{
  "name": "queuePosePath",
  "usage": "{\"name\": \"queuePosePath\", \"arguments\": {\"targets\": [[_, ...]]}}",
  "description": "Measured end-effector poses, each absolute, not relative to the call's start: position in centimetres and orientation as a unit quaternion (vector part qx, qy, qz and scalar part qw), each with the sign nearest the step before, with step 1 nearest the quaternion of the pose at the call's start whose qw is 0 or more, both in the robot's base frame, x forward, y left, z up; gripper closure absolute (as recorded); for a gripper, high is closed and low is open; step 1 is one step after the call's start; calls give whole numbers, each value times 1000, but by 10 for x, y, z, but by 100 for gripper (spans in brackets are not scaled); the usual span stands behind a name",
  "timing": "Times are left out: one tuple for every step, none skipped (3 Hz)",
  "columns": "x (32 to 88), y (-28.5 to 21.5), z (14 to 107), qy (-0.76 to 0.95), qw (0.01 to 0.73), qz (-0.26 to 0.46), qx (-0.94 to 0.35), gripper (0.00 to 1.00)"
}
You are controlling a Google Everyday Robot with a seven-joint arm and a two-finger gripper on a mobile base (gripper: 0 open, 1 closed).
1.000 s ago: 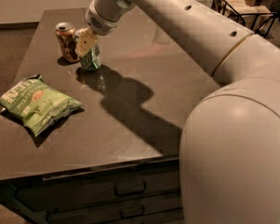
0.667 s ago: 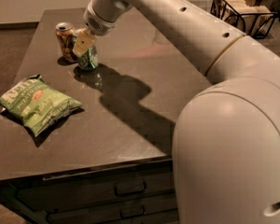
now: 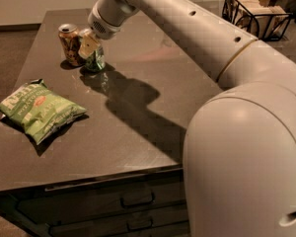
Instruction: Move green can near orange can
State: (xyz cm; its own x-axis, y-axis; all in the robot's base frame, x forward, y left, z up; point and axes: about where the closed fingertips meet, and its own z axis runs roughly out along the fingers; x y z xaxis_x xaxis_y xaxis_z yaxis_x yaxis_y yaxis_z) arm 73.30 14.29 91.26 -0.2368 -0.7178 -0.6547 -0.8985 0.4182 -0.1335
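The green can (image 3: pixel 95 60) stands on the dark table top at the far left, right beside the orange can (image 3: pixel 69 44), which stands upright just to its left. My gripper (image 3: pixel 89 45) reaches down from the long white arm and sits over the green can's top, its pale fingers (image 3: pixel 88 44) opening around the can. The can's upper part is hidden by the fingers.
A flat green chip bag (image 3: pixel 37 109) lies at the table's left front. The table (image 3: pixel 153 132) has drawers below its front edge. A black wire basket (image 3: pixel 259 11) stands at the back right. The robot's white body fills the right foreground.
The gripper and the green can have shifted slightly to the left, closer to the orange can. The chip bag and orange can have not moved.
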Motion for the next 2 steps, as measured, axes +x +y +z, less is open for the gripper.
{"name": "queuePosePath", "arguments": {"targets": [[733,144,911,774,330,137,-522,0],[733,144,911,774,330,137,-522,0]]}}
